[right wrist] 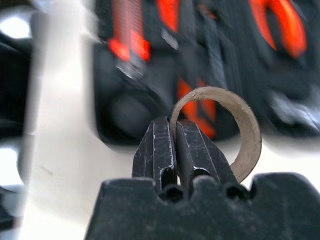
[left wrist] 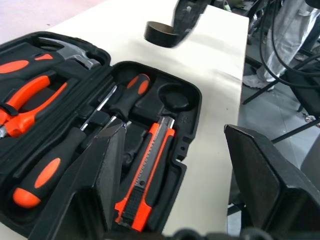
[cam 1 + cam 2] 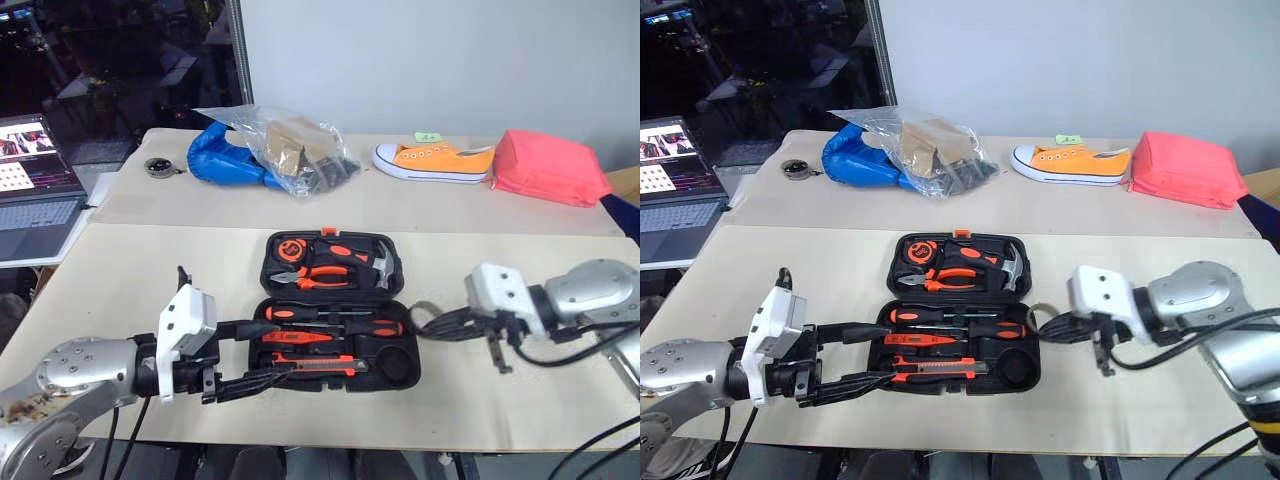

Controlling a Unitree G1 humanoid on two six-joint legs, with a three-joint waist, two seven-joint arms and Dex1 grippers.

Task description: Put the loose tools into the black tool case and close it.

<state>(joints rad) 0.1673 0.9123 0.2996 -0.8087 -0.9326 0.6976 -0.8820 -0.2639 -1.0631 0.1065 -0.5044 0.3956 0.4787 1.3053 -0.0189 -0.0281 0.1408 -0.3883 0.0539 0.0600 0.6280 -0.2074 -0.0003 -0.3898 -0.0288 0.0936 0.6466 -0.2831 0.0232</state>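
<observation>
Right wrist view shows the right gripper [image 1: 175,150] clenched on the tape roll [image 1: 245,125], just beside the open tool case [image 3: 395,375]. Screwdrivers [image 3: 340,327] and knife [image 3: 320,368] sit inside; round recess [image 3: 396,361] awaits. Left gripper's [image 3: 265,355] fingers hang released. Closing remains.

Bare table [image 3: 150,270] flanks the open black tool case [image 3: 335,312]; its round recess [image 3: 392,360] lies unblocked.
</observation>
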